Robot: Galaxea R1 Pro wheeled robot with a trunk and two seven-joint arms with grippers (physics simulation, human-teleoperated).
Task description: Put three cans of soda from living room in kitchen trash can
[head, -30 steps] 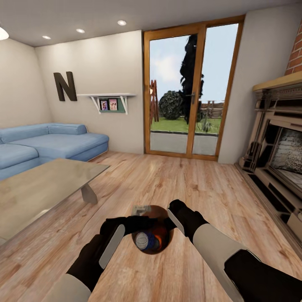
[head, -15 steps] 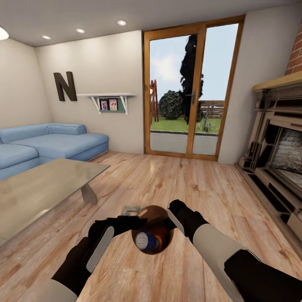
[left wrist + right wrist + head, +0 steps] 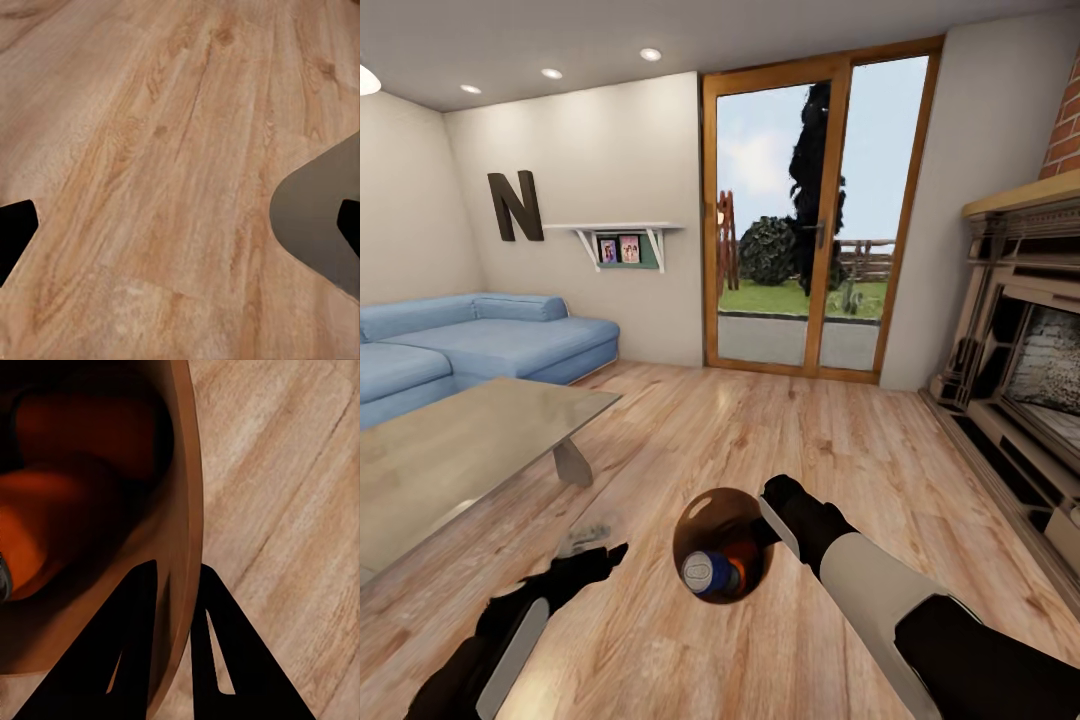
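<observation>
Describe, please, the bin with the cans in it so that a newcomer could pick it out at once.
Start from the glass coffee table at the left of the head view and look right across the wood floor. The trash can sits low in the middle, its rim pinched by the right gripper. It is round, with a shiny copper-brown inside, holding a blue can and an orange can.

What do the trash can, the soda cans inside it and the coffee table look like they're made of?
The trash can looks like polished metal: its brown-copper inside is glossy and carries a bright highlight. The blue can has a dull grey top, probably aluminium, and a printed blue wall; the orange can beside it shows a glossy painted side. The coffee table seems to be glass: a thin, smooth, reflective top on a pale, possibly metal, leg.
</observation>
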